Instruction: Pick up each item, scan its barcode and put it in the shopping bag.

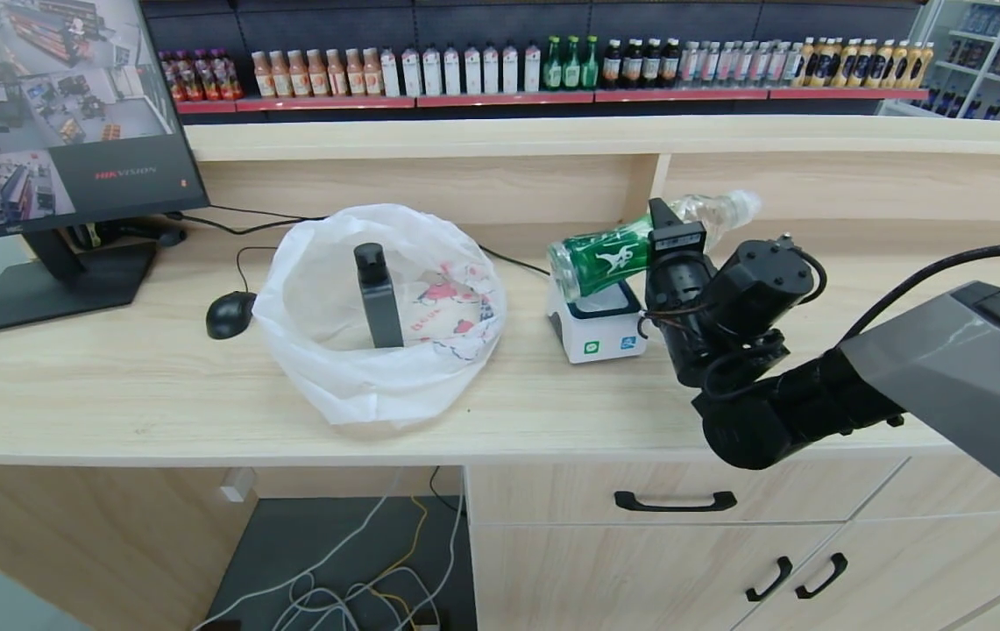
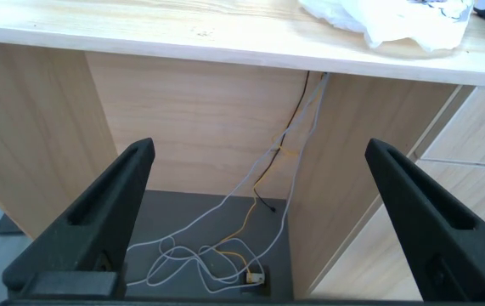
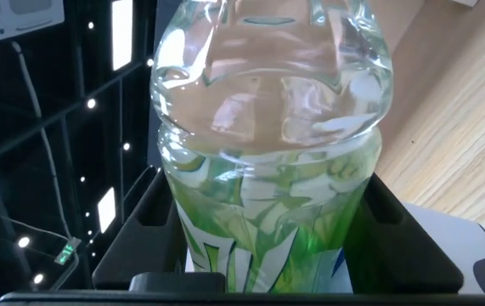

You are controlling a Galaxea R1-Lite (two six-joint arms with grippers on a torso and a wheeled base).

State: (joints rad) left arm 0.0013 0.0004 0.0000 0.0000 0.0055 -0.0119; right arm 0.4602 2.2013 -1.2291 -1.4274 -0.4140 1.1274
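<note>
Now | R gripper grips bottle above scanner | L gripper spread

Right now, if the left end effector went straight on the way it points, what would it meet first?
Likely the hanging cables, then the wooden back panel of the recess under the countertop; depth is unclear. The left end effector is open.

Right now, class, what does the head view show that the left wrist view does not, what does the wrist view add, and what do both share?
Head view alone: the clear plastic bottle with a green label, clamped in the right jaws over the white box-shaped scanner. Left wrist view alone: the left jaws, wide open and empty. Both: the white plastic shopping bag, the light wooden counter, the loose cables underneath.
</note>
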